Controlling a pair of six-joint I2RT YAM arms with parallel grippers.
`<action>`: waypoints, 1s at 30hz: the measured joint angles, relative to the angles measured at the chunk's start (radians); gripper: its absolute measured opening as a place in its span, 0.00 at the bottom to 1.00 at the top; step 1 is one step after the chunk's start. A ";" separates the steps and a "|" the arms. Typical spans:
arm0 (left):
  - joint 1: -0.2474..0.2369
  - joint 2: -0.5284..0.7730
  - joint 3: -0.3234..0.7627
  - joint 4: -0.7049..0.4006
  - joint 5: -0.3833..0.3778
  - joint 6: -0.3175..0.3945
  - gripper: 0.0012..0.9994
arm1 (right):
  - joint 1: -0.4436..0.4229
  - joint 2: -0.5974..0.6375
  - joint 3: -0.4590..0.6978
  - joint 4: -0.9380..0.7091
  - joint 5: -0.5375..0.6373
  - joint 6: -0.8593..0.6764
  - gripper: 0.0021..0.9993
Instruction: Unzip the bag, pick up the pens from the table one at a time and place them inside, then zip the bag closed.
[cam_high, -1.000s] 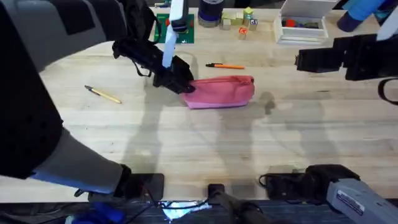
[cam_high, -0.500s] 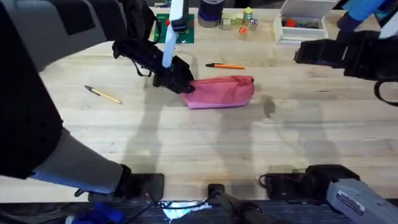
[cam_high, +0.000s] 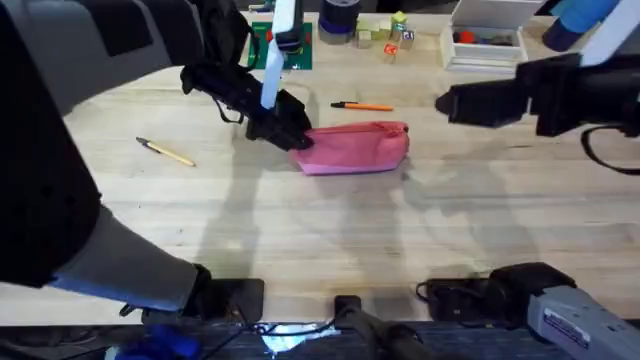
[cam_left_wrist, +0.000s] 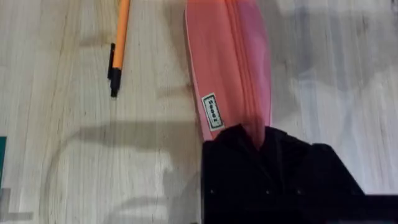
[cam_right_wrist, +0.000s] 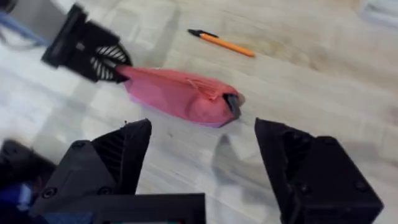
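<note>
The pink bag lies on the table with its zipper closed, its dark pull at the right end. My left gripper is shut on the bag's left end. An orange pen lies just behind the bag, also seen as the orange pen beside it. A yellowish-tan pen rests to the left. My right gripper hovers open to the right of the bag, fingers wide apart and holding nothing.
Along the back edge stand a white box, small coloured blocks, a dark cylinder and a green board. Bare wood stretches in front of the bag.
The right arm has swung left toward the bag's right end. The left gripper, the bag and both pens have stayed put.
</note>
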 joint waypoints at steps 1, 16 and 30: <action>0.000 0.000 0.000 0.000 0.000 0.000 0.04 | 0.015 0.000 0.000 0.005 -0.003 -0.022 1.00; 0.000 0.000 0.000 0.000 0.000 0.000 0.04 | 0.149 0.022 0.001 0.032 -0.010 -0.482 1.00; 0.000 0.000 0.000 0.000 0.000 0.000 0.04 | 0.149 0.085 0.001 0.039 -0.008 -0.806 1.00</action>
